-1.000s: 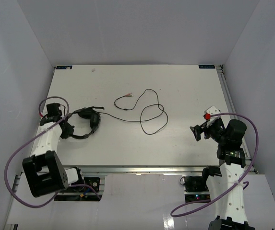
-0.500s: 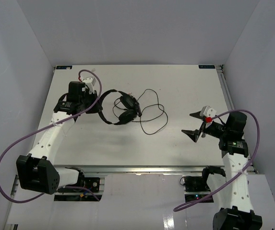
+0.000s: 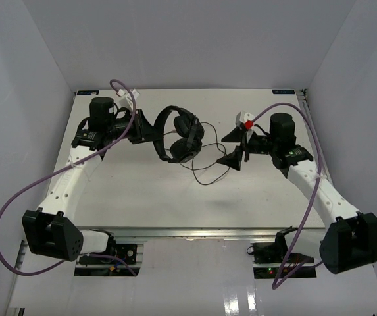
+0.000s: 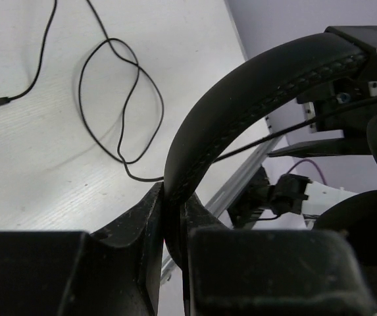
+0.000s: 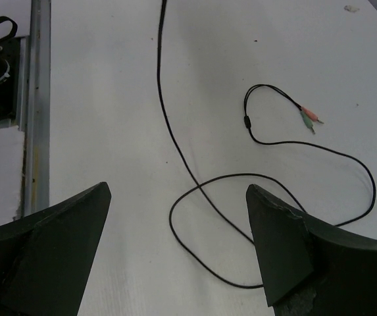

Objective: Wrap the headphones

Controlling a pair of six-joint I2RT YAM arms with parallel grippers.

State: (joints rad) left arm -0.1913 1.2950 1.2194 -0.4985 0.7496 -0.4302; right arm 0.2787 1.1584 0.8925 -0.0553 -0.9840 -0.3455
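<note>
The headphones (image 3: 178, 133) are held by the left claw (image 3: 152, 131) near the back middle of the white table (image 3: 142, 197). That claw is clamped on the curved headband (image 4: 254, 99). In the left wrist view the band is seen squeezed between the two black fingers (image 4: 135, 230). The two round earcups (image 3: 187, 139) are turned toward the right side. They do not touch the table.

The thin black cord (image 3: 204, 172) is laid in loose loops on the table, in front of the earcups.

The right claw (image 3: 235, 148) is spread wide apart, and nothing is gripped by it. It is seen just to the right of the earcups, above the cord. In the right wrist view the loops are seen down between its two fingers. The two small plugs (image 5: 310, 118), one reddish and one greenish, are seen at the cord's end.
</note>
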